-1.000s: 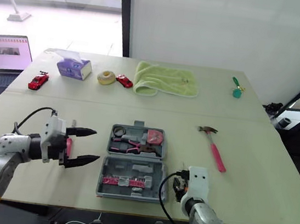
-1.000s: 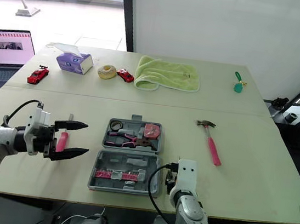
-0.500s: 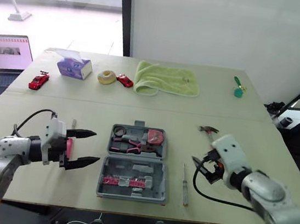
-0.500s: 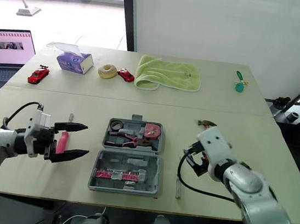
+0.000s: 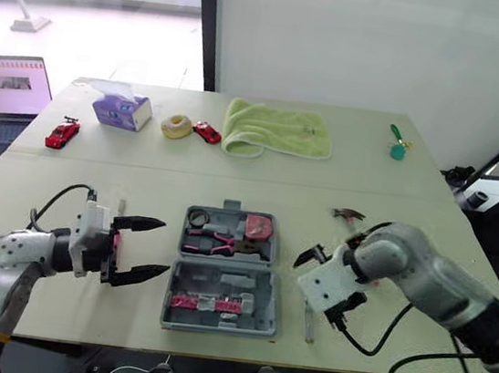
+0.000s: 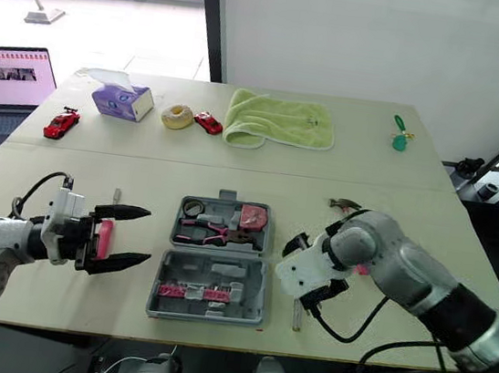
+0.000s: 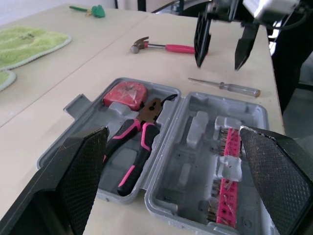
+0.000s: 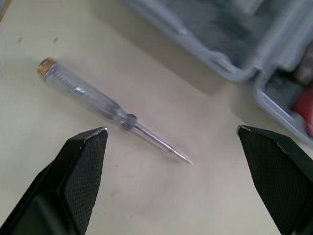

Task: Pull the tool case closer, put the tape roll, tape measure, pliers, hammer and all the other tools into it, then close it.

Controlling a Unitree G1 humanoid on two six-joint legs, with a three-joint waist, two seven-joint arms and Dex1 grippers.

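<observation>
The grey tool case lies open mid-table, holding pink-handled pliers, a red tape measure and a row of pink bits. A clear-handled screwdriver lies on the table just right of the case. My right gripper hangs open above it, holding nothing. The hammer shows its head behind that arm. Left of the case my left gripper is open and points at it, with a pink-handled tool on the table beside it. A yellowish tape roll sits far back.
Along the far side stand a purple tissue box, two red toy cars, a green towel and a small green tool. A laptop stands beyond the table's left edge.
My right arm rose from the front table edge, swung right, then came back in over the screwdriver, which it had been hiding. The left gripper has hardly moved.
</observation>
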